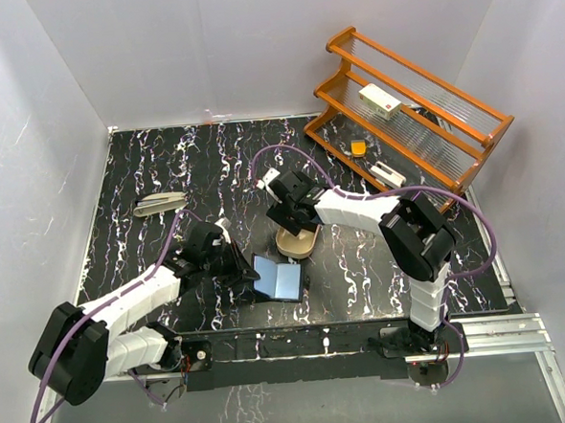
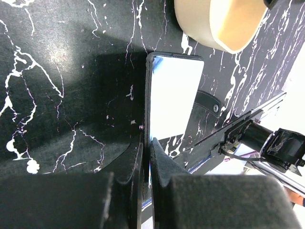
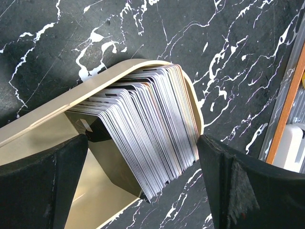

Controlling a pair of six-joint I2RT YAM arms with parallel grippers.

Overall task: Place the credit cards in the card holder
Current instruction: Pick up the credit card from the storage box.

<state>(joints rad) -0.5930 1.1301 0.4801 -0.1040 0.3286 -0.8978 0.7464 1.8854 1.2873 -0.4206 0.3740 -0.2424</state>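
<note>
Right wrist view looks down at a slant on the credit cards (image 3: 157, 109): a fanned stack standing on edge and leaning inside the cream tray (image 3: 119, 67), which leaves their upper edges exposed for a pinch. The right gripper (image 3: 143, 138) hangs over them with its jaws spread wide, one side at 9 o'clock of the stack and the other at 3 o'clock, holding nothing. I judge it is lining up to take a card.

In the top view the card holder (image 1: 279, 277) lies opened on the table (image 1: 165, 171) at 6 o'clock from the tray, pale inner face up. The left gripper (image 1: 230, 258), at the holder's 9 o'clock, is clamped on one flap, apparently to hold it open and steady for insertion.
</note>
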